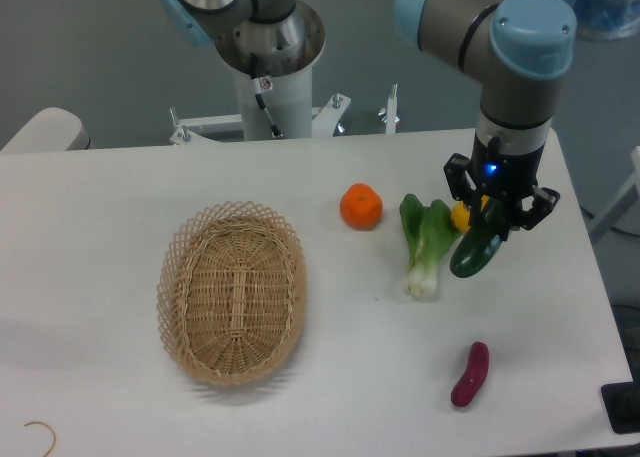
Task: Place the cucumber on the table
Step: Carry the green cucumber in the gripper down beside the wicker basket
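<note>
The table (330, 377) has open white surface ahead of the wicker basket (232, 293) and between the basket and the bok choy (426, 245), while on the right the tabletop edge runs close past the gripper (492, 227) and the purple-red piece (470, 374) lies near the front right corner. The gripper points downward with its fingers pinching the cucumber (478, 251), which hangs tilted from between them just beside the bok choy leaves, with a small yellow object (460, 215) partly hidden behind; whether its lower end touches the table cannot be determined. The cucumber is dark green, glossy and elongated, and an orange (361, 206) sits to the left of the bok choy.
</note>
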Controlling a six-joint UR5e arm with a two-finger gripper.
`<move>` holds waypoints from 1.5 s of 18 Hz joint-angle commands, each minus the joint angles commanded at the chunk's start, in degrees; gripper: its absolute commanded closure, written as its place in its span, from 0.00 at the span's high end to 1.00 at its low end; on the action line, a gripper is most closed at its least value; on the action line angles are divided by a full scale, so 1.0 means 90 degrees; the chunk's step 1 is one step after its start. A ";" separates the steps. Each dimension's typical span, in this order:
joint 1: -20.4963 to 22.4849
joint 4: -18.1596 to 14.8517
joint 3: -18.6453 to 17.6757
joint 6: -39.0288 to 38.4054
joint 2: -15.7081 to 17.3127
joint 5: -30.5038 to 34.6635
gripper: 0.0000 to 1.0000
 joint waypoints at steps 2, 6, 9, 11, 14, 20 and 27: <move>-0.0019 0.0010 -0.0049 -0.0010 -0.0010 -0.0029 0.41; -0.0029 0.0010 -0.0068 -0.0126 -0.0010 0.0000 0.41; -0.0058 0.0010 -0.0107 -0.0312 -0.0020 0.0000 0.41; -0.0136 0.0010 -0.0127 -0.0507 -0.0029 0.0010 0.41; -0.0292 0.0010 -0.0146 -0.0956 -0.0078 0.0010 0.41; -0.0956 0.0088 -0.0117 -0.2380 -0.0546 0.0010 0.42; -0.1834 0.0927 -0.0146 -0.4080 -0.1142 0.0000 0.42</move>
